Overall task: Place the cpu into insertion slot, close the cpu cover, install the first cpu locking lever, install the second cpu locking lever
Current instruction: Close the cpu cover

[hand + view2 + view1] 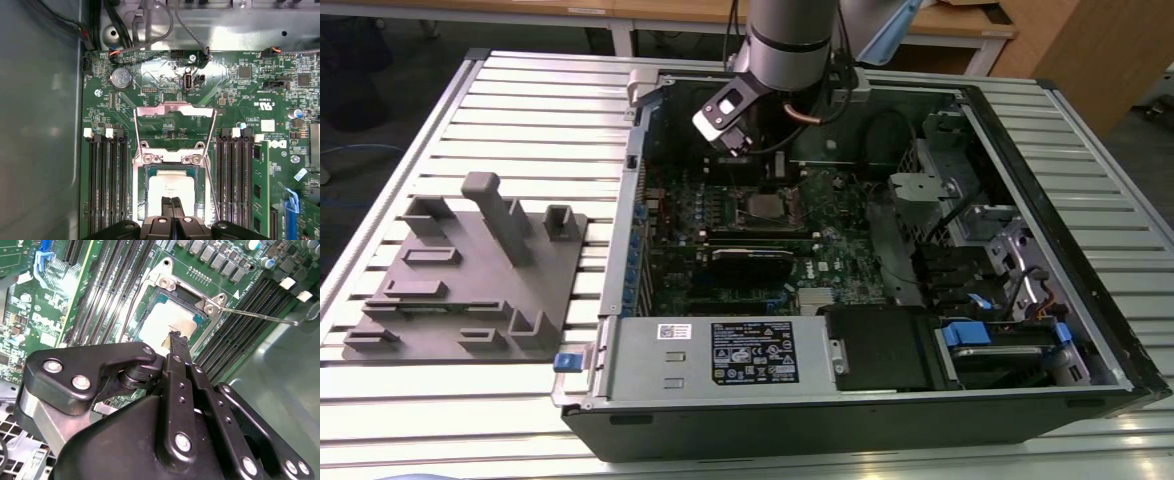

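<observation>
The cpu (172, 189), a pale silver square, lies flat in the insertion slot (142, 200), whose metal rim surrounds it. The cpu cover (175, 111), a thin silvery frame with a cut-out centre, stands raised on its hinge at the slot's far edge. A thin wire locking lever (260, 315) sticks out free from a corner of the slot. My gripper (171, 202) is shut with nothing between its fingers, its tip over the near edge of the cpu (165, 320); I cannot tell whether it touches. In the exterior view my arm (787, 50) reaches down over the cpu (767, 208).
Black memory slots (107, 185) flank the socket on both sides. A card with a blue latch (290, 205) stands near them. The case's grey wall (40, 125) is close by. On the exterior view's left a grey fixture plate (467, 270) lies on the slatted table.
</observation>
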Controlling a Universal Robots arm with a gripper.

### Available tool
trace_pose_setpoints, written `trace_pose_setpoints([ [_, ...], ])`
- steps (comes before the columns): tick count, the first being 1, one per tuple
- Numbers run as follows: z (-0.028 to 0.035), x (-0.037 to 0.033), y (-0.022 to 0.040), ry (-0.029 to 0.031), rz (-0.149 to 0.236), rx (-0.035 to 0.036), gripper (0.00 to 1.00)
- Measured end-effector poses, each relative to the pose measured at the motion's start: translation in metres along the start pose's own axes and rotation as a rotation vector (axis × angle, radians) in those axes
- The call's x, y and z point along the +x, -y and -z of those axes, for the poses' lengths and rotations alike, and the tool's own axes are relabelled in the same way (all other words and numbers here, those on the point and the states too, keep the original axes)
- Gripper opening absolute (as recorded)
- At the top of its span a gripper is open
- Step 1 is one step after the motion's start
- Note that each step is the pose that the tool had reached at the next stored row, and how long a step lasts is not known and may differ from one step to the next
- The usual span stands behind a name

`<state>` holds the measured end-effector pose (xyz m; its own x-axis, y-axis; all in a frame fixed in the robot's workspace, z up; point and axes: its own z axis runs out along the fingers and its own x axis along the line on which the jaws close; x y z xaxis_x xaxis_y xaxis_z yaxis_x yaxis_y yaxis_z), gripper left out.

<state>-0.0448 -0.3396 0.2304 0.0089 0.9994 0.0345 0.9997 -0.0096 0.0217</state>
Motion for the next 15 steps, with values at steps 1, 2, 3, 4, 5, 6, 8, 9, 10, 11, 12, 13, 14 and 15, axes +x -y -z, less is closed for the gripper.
trace_pose_setpoints([
  [1, 0.0019, 0.0001, -0.0001, 0.0000, 0.000, 0.0000, 0.11],
  [2, 0.0040, 0.0002, -0.0001, -0.0001, 0.000, 0.0000, 0.11],
  [3, 0.0060, 0.0002, -0.0001, -0.0001, 0.000, 0.0000, 0.11],
  [4, 0.0079, 0.0003, -0.0002, 0.0000, 0.000, 0.0000, 0.11],
  [5, 0.0093, 0.0003, -0.0002, 0.0000, 0.000, 0.0000, 0.11],
  [6, 0.0098, 0.0003, -0.0002, 0.0000, 0.000, 0.0000, 0.11],
  [8, 0.0098, 0.0004, -0.0003, -0.0004, 0.000, -0.0002, 0.11],
  [9, 0.0099, 0.0004, -0.0003, -0.0003, 0.000, -0.0002, 0.11],
  [10, 0.0100, 0.0003, -0.0002, -0.0001, 0.000, 0.0000, 0.11],
  [11, 0.0100, 0.0004, -0.0003, -0.0001, 0.000, -0.0001, 0.11],
  [12, 0.0102, 0.0004, -0.0002, -0.0001, 0.000, 0.0000, 0.11],
  [13, 0.0107, 0.0003, -0.0002, 0.0004, 0.000, 0.0002, 0.11],
  [14, 0.0109, 0.0004, -0.0003, 0.0002, 0.000, 0.0001, 0.11],
  [15, 0.0111, 0.0004, -0.0003, 0.0000, 0.000, 0.0000, 0.11],
])
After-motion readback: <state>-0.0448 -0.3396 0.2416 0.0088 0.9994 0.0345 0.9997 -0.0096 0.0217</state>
